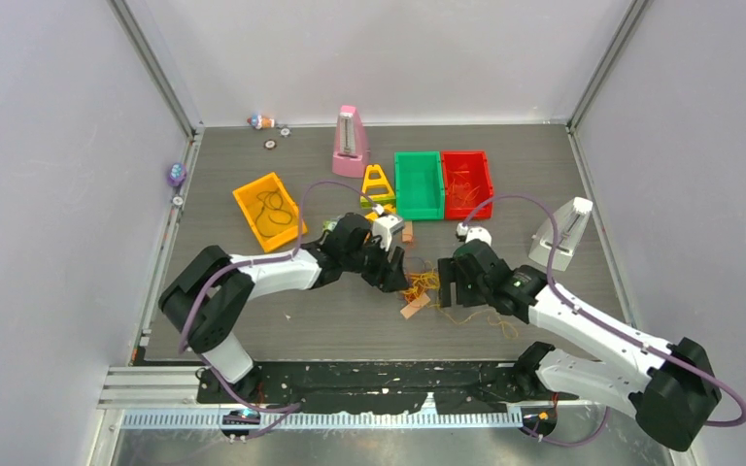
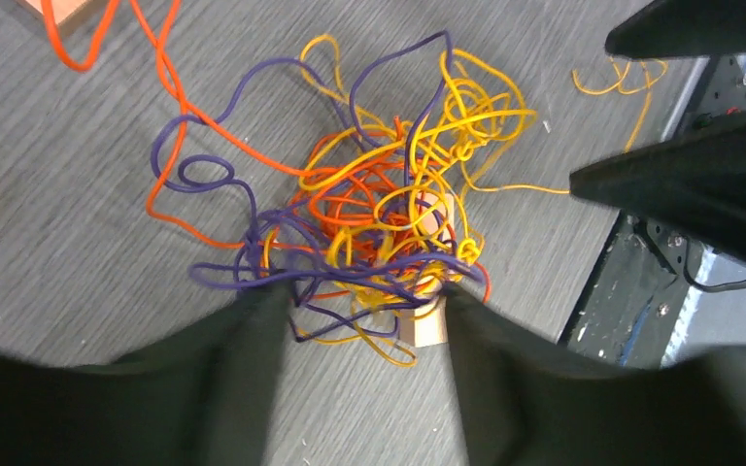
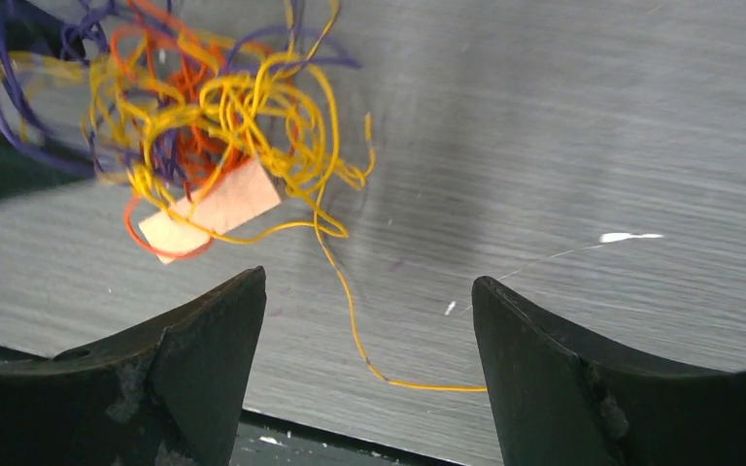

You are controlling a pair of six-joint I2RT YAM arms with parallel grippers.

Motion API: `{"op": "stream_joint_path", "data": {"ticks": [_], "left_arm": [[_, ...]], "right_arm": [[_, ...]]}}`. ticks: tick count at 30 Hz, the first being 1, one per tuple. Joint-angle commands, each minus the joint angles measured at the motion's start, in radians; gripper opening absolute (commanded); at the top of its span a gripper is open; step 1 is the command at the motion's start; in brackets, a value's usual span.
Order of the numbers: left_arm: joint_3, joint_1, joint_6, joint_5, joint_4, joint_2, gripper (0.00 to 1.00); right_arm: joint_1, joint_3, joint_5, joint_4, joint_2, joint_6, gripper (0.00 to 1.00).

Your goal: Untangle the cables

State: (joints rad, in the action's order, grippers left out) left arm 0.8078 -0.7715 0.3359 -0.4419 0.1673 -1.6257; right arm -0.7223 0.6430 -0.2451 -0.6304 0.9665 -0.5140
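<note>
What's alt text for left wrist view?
Tangle of yellow, orange and purple cables on the grey table, its near edge between the tips of the open left gripper. A small tan block sits in the tangle; the right gripper shows at right.

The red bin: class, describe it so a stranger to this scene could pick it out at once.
Look to the far side of the grey table, right of the pink metronome, where two bins stand side by side. The red bin is the right-hand one; the one on its left is the green bin.
</note>
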Motion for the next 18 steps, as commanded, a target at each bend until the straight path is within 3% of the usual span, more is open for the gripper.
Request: {"op": "stream_joint_path", "data": {"ticks": [1,3,4,15,17,18], "left_arm": [[0.090,-0.006,-0.019,0.028,-0.142,-0.044,0.39],[0.091,-0.006,-0.021,0.033,-0.147,-0.038,0.09],[0.087,-0.006,-0.021,0.044,-0.147,-0.032,0.00],[0.036,-0.005,-0.025,0.118,-0.115,0.042,0.00],[0.021,-0.005,-0.023,0.137,-0.105,0.061,0.00],[0.013,-0.004,-0.023,0.145,-0.098,0.073,0.00]], "right_arm": [[0.004,-0.057,0.176,0.092,0.047,0.006,0.84],[0.005,-0.084,0.219,0.108,0.065,0.004,0.85],[0.005,-0.093,0.262,0.125,0.071,0.004,0.85],[-0.049,-0.087,0.285,0.071,0.176,-0.037,0.69],[-0.066,-0.081,0.278,0.054,0.186,-0.040,0.58],[-0.070,-0.075,0.272,0.045,0.189,-0.040,0.44]]}}
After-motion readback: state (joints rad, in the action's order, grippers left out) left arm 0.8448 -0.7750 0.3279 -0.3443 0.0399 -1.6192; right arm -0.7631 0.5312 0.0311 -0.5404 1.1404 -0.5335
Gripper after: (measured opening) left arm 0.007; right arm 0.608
